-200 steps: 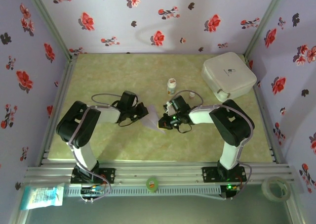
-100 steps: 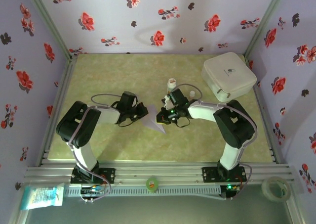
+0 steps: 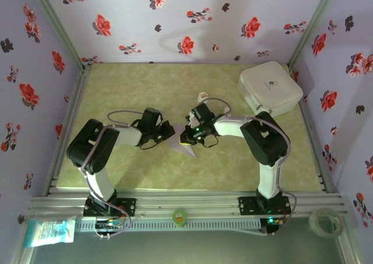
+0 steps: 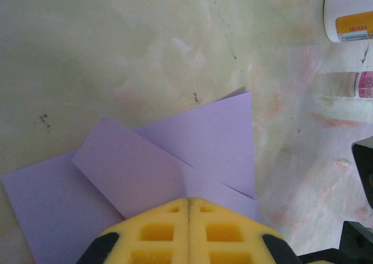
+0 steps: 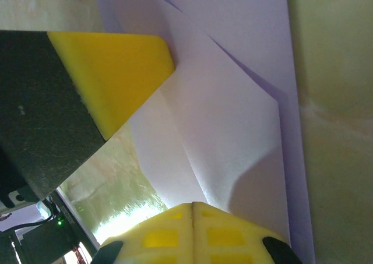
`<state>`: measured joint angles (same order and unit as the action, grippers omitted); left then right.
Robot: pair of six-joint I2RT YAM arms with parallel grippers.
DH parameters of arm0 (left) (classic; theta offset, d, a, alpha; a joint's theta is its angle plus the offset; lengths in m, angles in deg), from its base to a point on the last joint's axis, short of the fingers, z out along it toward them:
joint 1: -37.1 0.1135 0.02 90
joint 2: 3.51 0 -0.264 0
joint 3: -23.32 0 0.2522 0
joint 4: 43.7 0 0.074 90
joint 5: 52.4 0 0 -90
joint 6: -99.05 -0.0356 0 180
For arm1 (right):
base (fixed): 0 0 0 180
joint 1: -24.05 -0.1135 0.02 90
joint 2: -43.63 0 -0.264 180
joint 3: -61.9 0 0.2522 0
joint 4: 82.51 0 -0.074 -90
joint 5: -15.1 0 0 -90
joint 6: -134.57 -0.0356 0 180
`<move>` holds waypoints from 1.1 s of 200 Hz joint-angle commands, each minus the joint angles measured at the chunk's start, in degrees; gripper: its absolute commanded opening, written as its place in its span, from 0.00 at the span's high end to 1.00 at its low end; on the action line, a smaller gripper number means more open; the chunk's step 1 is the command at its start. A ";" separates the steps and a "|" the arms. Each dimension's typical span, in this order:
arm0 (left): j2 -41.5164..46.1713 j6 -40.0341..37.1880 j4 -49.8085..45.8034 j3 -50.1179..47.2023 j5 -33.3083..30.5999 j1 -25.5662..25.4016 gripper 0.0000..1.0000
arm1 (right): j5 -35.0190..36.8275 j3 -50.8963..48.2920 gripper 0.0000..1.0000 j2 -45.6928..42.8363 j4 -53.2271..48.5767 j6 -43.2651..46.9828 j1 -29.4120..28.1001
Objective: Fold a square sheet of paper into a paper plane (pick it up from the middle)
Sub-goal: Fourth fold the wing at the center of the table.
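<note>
The square sheet of paper (image 3: 186,150) is creased into a pale lilac pointed shape lying mid-table, between the two grippers. In the left wrist view its folded flaps (image 4: 175,153) overlap just ahead of my left gripper (image 4: 188,200), which is shut with its tips resting on the paper. My right gripper (image 5: 193,204) is also shut, tips on the paper (image 5: 233,130) at a crease. No paper shows between either pair of fingers. From above, the left gripper (image 3: 169,132) and right gripper (image 3: 184,138) nearly meet. The left gripper's yellow finger (image 5: 111,66) lies at the paper's edge.
A white rounded box (image 3: 270,89) stands at the back right. A white bottle (image 4: 349,13) and a smaller one (image 4: 349,84) stand just beyond the paper, near the right arm. Tape rolls (image 3: 179,217) (image 3: 324,220) sit by the front rail.
The right gripper has swung left and slightly away, across the paper toward the left gripper. The paper's pointed near tip is still in sight. The left gripper has stayed put.
</note>
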<state>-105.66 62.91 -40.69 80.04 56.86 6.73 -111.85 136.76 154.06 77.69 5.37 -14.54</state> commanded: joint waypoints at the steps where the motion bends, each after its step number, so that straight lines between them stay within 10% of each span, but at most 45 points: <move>1: -2.55 -1.90 -5.00 -1.39 -3.37 0.75 0.97 | -0.51 1.35 0.97 1.01 -0.57 -0.81 -0.78; 220: -3.15 -1.33 -6.30 -1.98 -2.95 2.04 0.98 | 0.79 -25.36 0.95 -15.71 -3.69 2.10 3.51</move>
<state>-106.18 62.54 -41.28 80.50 58.88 7.39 -113.29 114.62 139.92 82.36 8.16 -11.81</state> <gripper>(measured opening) 0.046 0.052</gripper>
